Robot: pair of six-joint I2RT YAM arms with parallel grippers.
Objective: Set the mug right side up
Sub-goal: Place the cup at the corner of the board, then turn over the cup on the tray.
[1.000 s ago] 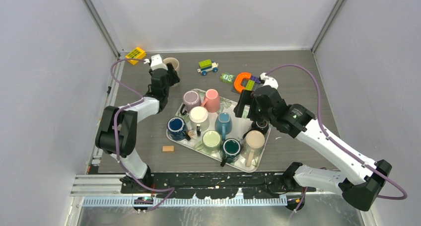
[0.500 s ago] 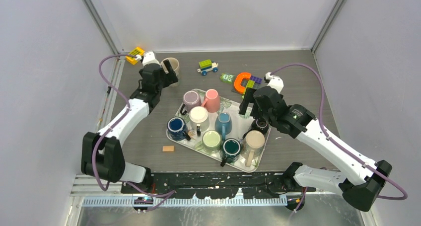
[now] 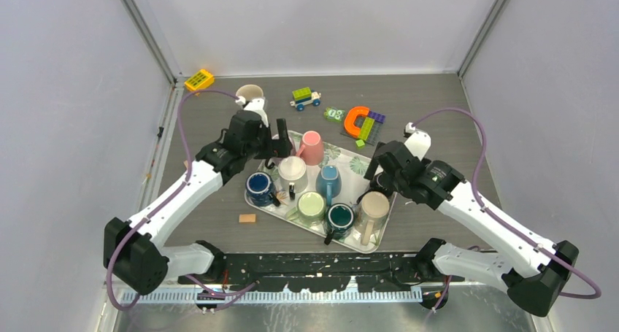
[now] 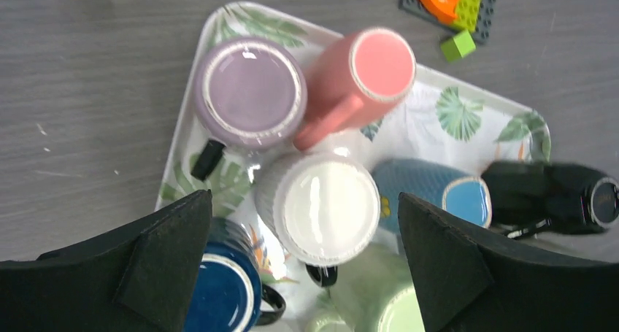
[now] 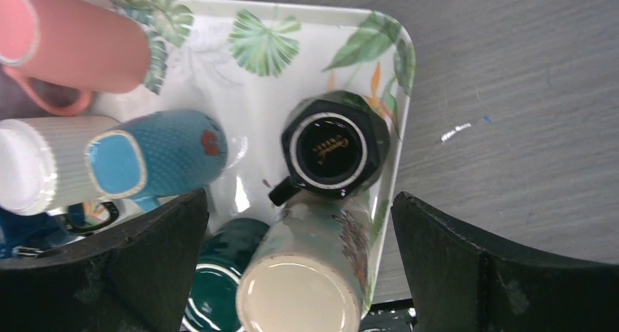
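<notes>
The dark, wood-grained table (image 3: 438, 106) carries a glossy white tray (image 4: 467, 117) at the centre of the overhead view. The tray has rounded corners and a print of green leaves, and it is crowded with mugs.

The left gripper (image 4: 303, 201) hangs over the tray's upper-left part, fingers spread wide with nothing between them. The right gripper (image 5: 299, 201) is likewise released and empty over the tray's right end.

I cannot say for sure which mug is meant, as several stand bottom-up. Centre frame in the left wrist view is the white mug (image 4: 325, 206), ribbed down its wall with a flat matte base. Up and left of it is the lilac mug (image 4: 250, 93), smooth with a shiny foot ring. Centre frame in the right wrist view is the black mug (image 5: 334, 148), faceted like a nut.

All look like glazed ceramic, so I would expect them to be rigid, fairly heavy, slick under the pads and liable to chip if knocked or dropped. They sit close together, and the pink mug (image 4: 358, 80) seems to lean on its neighbours, so there is little room for fingers.

The safest hold is probably across the wall just under the upturned base. The ribs or facets should help the pads bite there. The lilac mug's small dark handle (image 4: 208, 159) sticks out lower left and offers another hold.
</notes>
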